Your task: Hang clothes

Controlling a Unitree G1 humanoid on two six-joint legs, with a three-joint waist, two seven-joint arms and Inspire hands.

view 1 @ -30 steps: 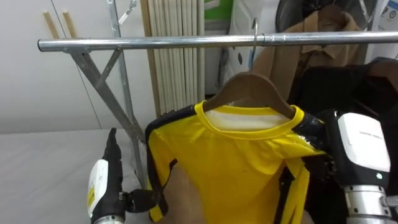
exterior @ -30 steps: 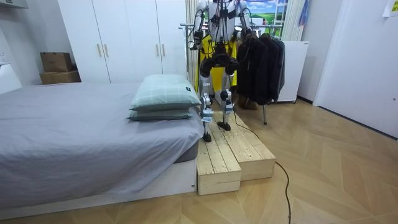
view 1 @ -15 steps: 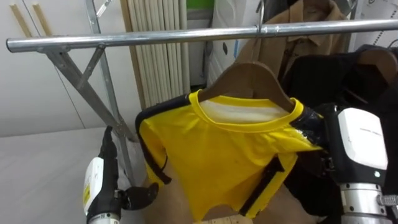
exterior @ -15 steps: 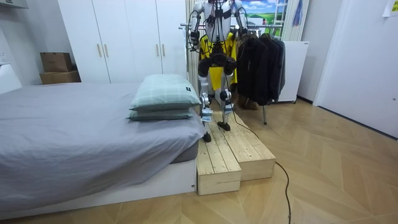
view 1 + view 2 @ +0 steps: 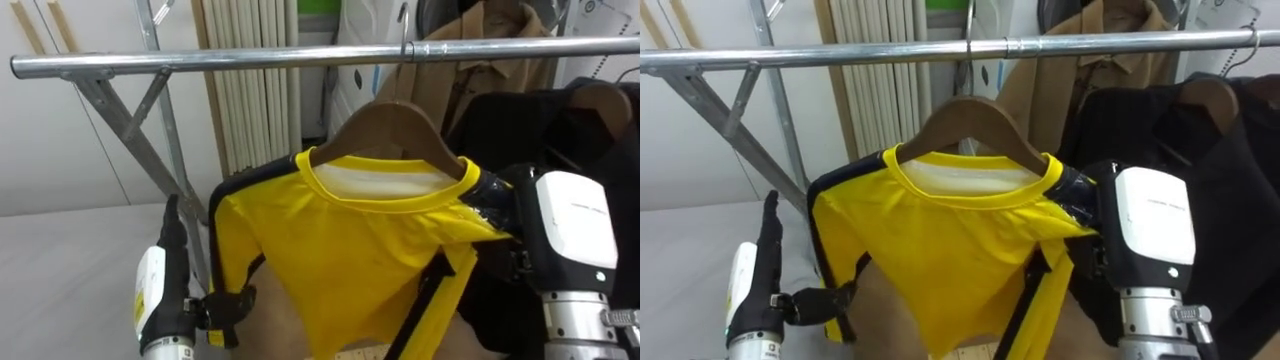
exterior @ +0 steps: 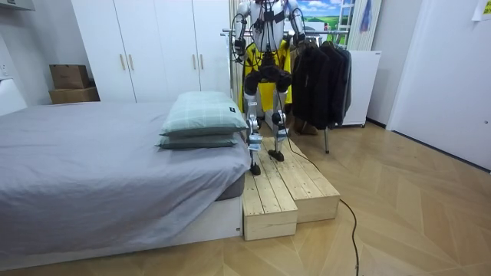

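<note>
A yellow shirt (image 5: 350,250) with black trim hangs on a wooden hanger (image 5: 385,120). The hanger's hook is in front of the metal rail (image 5: 250,64). My left hand (image 5: 205,308) is low at the left, its dark fingers open beside the black cuff of the shirt's sleeve. At the right, my right hand (image 5: 497,205) has its fingers curled on the shirt's shoulder at the hanger's end. In the room view I stand on a wooden platform (image 6: 291,192) facing the rack, both arms raised to the shirt (image 6: 285,57).
A tan coat (image 5: 480,60) and dark garments (image 5: 510,120) hang on the rail right of the shirt. The rack's slanted brace (image 5: 130,130) drops at the left. A bed (image 6: 92,161) lies beside the platform. White wardrobes (image 6: 146,50) stand behind.
The view has shifted a little. The shirt's left sleeve swung a little, and its cuff is beside my left hand's open fingers. The hanger stays off the rail.
</note>
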